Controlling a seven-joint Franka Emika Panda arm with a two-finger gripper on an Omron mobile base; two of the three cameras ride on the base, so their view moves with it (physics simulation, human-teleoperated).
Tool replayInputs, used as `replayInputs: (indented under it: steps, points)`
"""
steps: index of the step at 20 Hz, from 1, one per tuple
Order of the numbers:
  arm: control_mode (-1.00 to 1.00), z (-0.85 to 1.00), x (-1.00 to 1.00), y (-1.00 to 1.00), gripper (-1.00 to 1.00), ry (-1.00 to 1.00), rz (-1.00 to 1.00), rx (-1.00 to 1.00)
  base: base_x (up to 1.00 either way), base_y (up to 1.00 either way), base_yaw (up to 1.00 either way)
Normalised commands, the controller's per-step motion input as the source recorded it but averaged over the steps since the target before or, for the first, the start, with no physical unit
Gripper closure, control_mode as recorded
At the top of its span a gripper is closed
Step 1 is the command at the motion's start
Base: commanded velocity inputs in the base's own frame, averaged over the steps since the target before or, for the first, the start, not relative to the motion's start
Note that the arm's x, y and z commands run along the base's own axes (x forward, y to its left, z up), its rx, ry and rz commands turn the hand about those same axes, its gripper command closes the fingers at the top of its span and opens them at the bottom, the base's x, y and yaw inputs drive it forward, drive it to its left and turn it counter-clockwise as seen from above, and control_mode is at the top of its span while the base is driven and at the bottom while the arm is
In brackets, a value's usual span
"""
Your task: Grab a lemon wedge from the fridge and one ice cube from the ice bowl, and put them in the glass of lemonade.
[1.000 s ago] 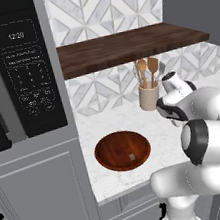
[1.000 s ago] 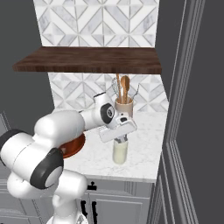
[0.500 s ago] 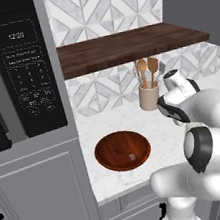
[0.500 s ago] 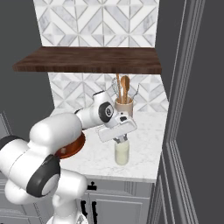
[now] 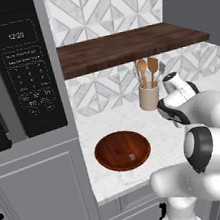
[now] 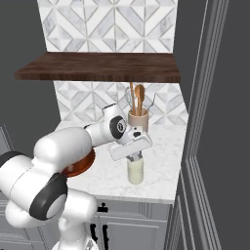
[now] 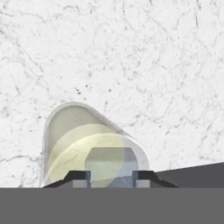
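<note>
The glass of lemonade (image 6: 135, 172) stands on the white marble counter, just right of the ice bowl (image 6: 82, 166). My gripper (image 6: 135, 157) points down at a slant right over its mouth. In the hand view the glass (image 7: 72, 131) lies below with pale yellow contents. A pale grey ice cube (image 7: 111, 162) sits between the tips of my gripper (image 7: 111, 176), filling the gap and touching both. The reddish-brown ice bowl (image 5: 102, 151) holds a small pale cube (image 5: 132, 157). The lemon wedge is out of view. The fridge (image 6: 217, 127) rises at the right.
A beige crock of wooden utensils (image 6: 137, 120) stands behind the glass against the tiled wall. A dark wooden shelf (image 5: 127, 47) hangs above the counter. A black microwave (image 5: 22, 71) sits at the left, over grey cabinets.
The arm's elbow has sunk a little in the left base view. The hand stays over the glass with the cube between its tips.
</note>
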Motion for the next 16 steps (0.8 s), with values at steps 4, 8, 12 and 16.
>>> replayInputs:
  steps: [4,8,12,16]
  points:
    - [-1.00,0.13,-0.13,0.00,-1.00,-0.01,0.00,0.00,0.00,0.00,0.00]
    - [-1.00,0.12,-0.05,0.00,-1.00,0.00,0.00,0.00,0.00,0.00,0.00]
    - [-1.00,0.11,0.00,-0.01,-1.00,0.00,0.00,0.00,0.00,0.00,0.00]
    - [-1.00,0.32,0.00,-0.14,-1.00,-0.02,0.00,0.00,0.00,0.00,0.00]
